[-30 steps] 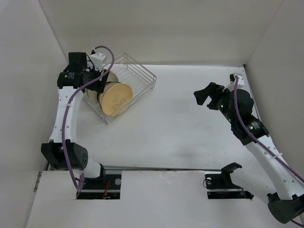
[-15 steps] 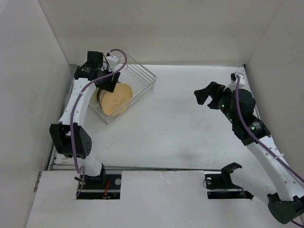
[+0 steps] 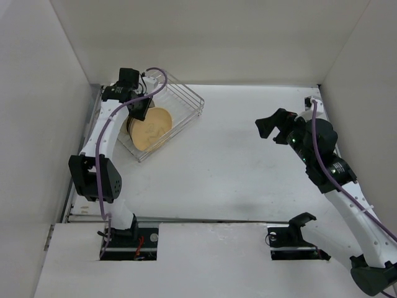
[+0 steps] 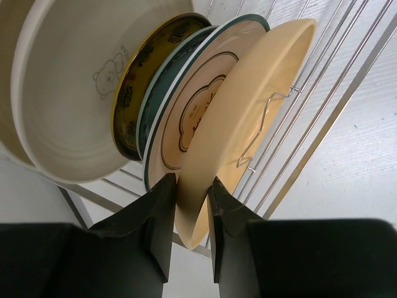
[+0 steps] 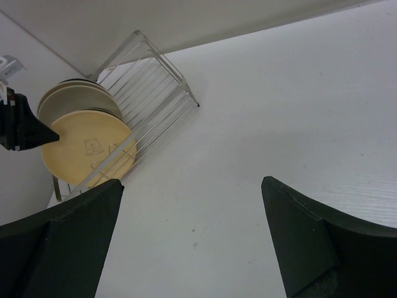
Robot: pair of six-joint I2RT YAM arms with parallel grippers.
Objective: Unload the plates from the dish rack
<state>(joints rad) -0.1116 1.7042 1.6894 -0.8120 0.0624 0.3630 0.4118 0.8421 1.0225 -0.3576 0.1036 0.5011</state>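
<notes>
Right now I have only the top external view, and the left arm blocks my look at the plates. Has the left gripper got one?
Observer: Yes. The left wrist view shows the left gripper shut on the rim of the yellow-orange plate, one finger on each face.
Operator: What stands behind that plate?
Observer: At least five more on edge: the teal-rimmed plate, a dark teal plate, a dark plate with a yellow rim, the cream plate, then another.
Operator: Anything in the way of a lift?
Observer: A bent wire of the dish rack crosses the yellow-orange plate's outer face; I cannot tell whether they touch.

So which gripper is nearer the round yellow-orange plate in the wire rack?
Left. The left gripper pinches the yellow-orange plate's rim; the right gripper hangs far off across the table.
</notes>
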